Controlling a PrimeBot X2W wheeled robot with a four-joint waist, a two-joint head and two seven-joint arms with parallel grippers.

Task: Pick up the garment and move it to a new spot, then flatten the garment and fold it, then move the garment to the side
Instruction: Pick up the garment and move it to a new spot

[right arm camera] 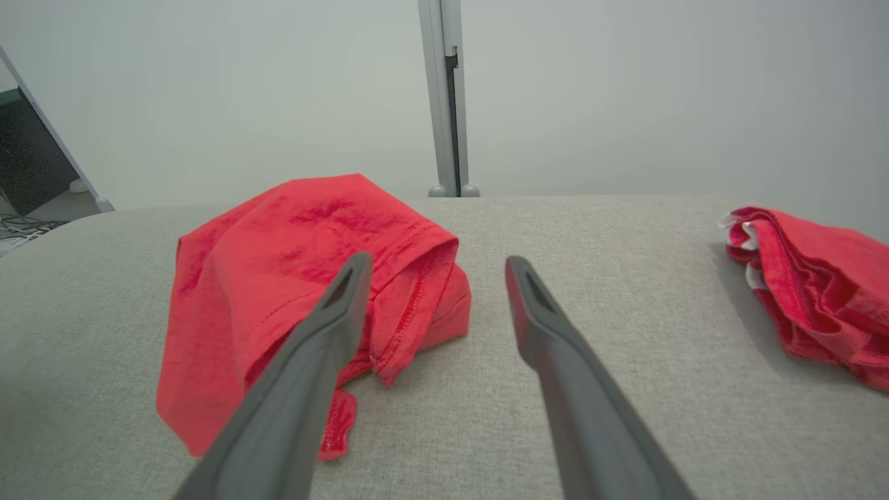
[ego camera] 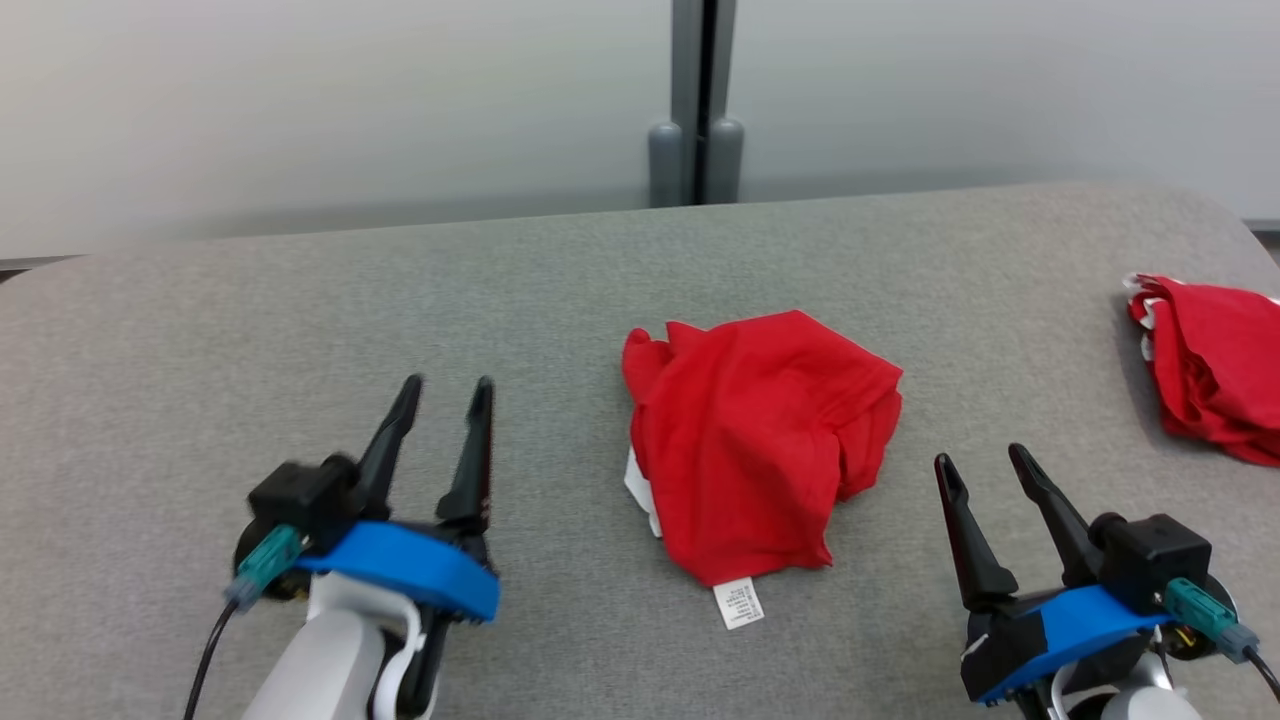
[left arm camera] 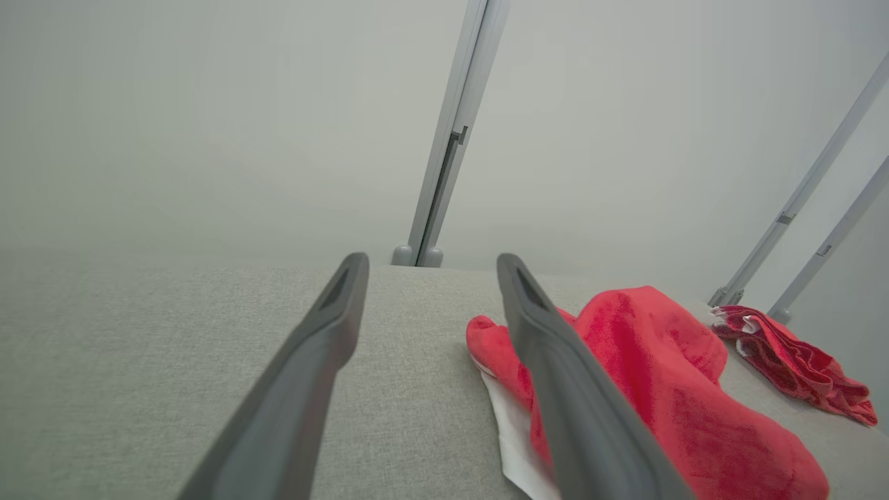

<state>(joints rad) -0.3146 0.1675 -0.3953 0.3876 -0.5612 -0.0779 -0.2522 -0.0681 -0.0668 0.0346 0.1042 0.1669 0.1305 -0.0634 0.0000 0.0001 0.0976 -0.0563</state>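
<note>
A crumpled red garment (ego camera: pixel 755 440) lies in a heap at the middle of the grey padded table (ego camera: pixel 300 320), a white label sticking out at its near edge. It also appears at the right of the left wrist view as the garment (left arm camera: pixel 667 389) and at the left of the right wrist view as the garment (right arm camera: pixel 292 278). My left gripper (ego camera: pixel 447 392) is moving above the table to the left of it, open and empty, with bare table between its fingers (left arm camera: pixel 305 361). On the other side, my right gripper (ego camera: pixel 985 462) is open and empty too, its fingers (right arm camera: pixel 555 347) just short of the cloth.
A second red-and-white bundle of cloth (ego camera: pixel 1215 365) lies at the table's right edge, also seen as the bundle (right arm camera: pixel 812 285) in the right wrist view. Behind the table stands a pale wall with a grey vertical post (ego camera: pixel 698 100).
</note>
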